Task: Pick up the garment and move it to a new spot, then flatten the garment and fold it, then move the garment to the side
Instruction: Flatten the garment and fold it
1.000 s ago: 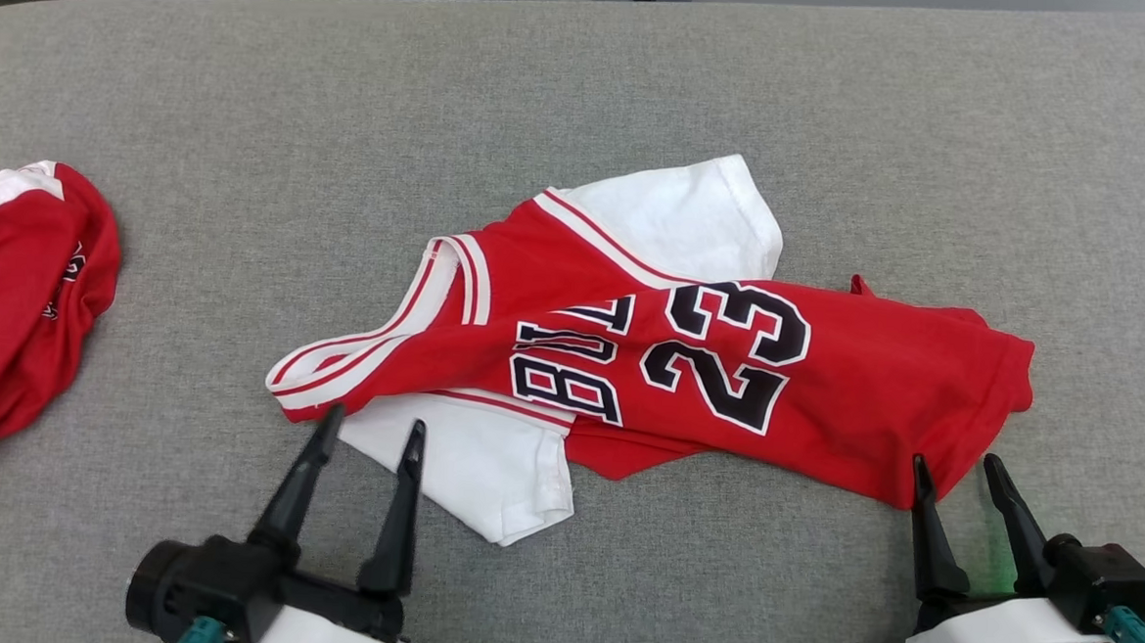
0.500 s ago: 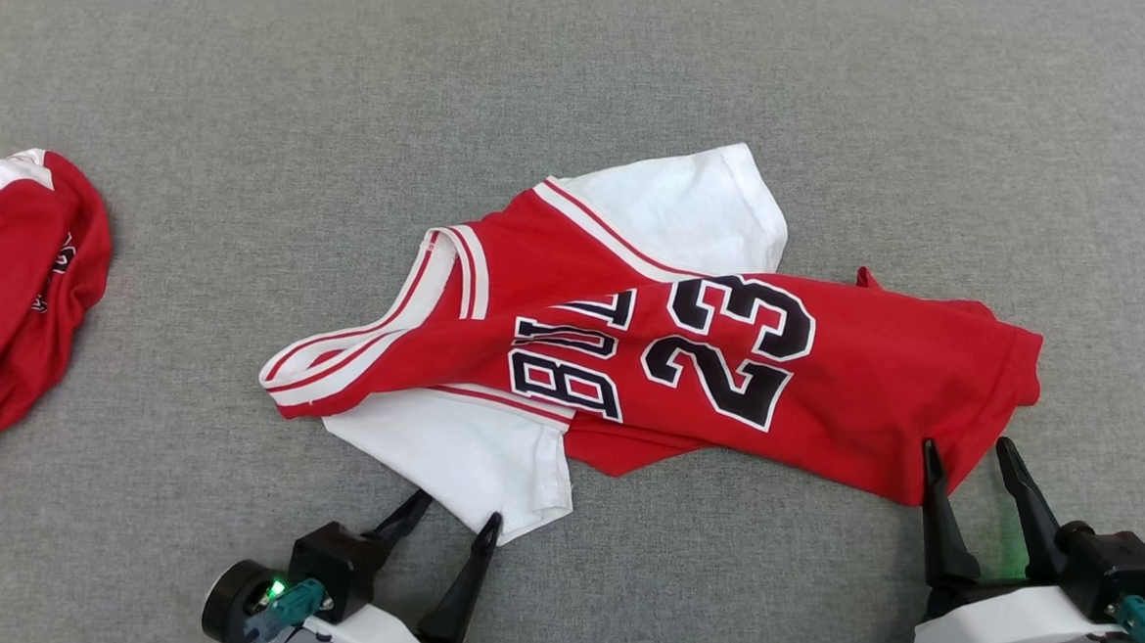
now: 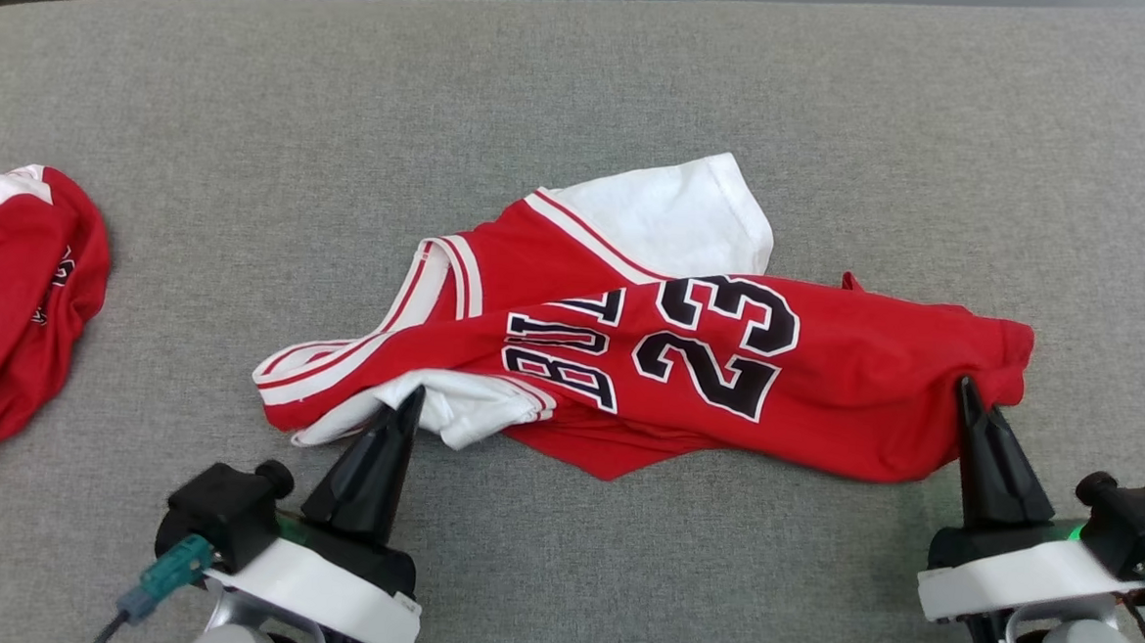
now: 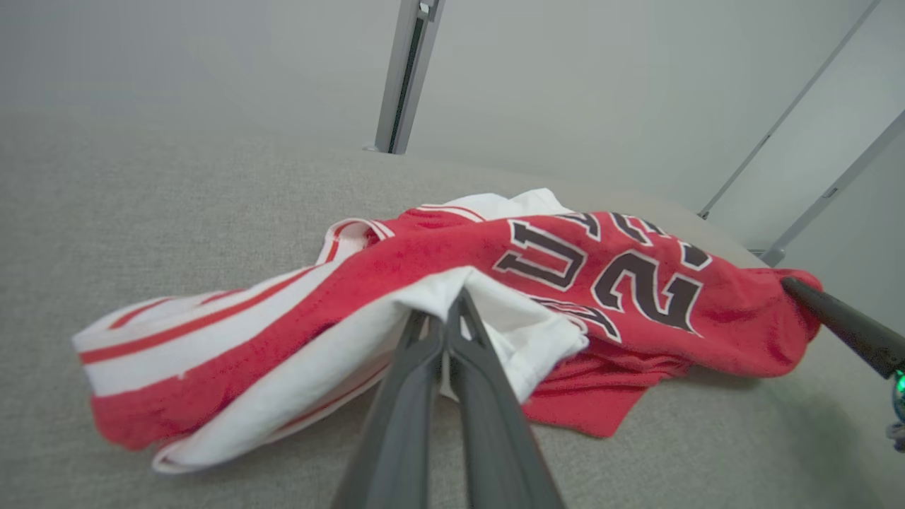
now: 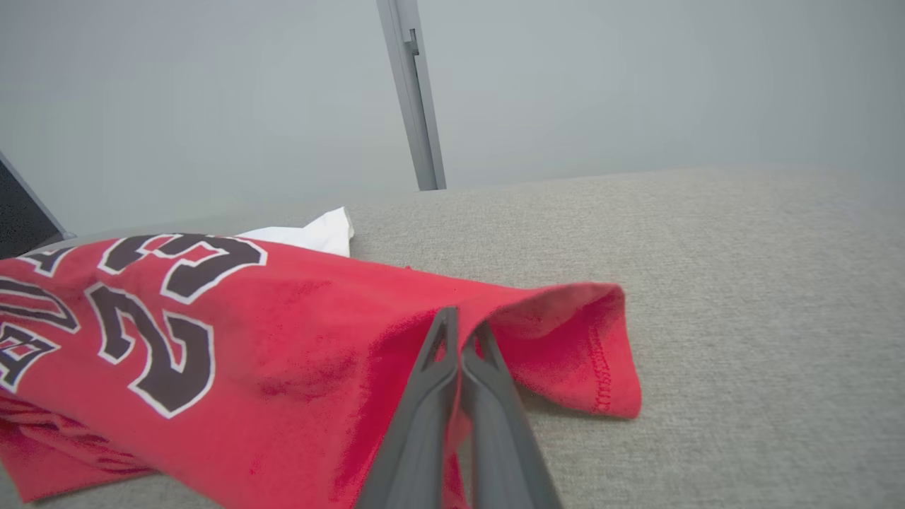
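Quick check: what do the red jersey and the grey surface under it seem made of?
Jersey: soft matte knit, probably cotton-like; it bunches and drapes, with a stitched hem at its edge. Table cover: grey matte textile, likely woven or felt-like; fine fuzzy weave texture, no shine.

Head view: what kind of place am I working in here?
Probably a lab or test cell for garment folding: a wide grey fabric-covered table, bare pale walls with metal posts, and a second red garment heaped left of the jersey.

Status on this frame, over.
Left pincer shut on jersey, white sleeve. Right pincer shut on its red hem. Jersey crumpled, unfolded. Other red garment far left, clear.
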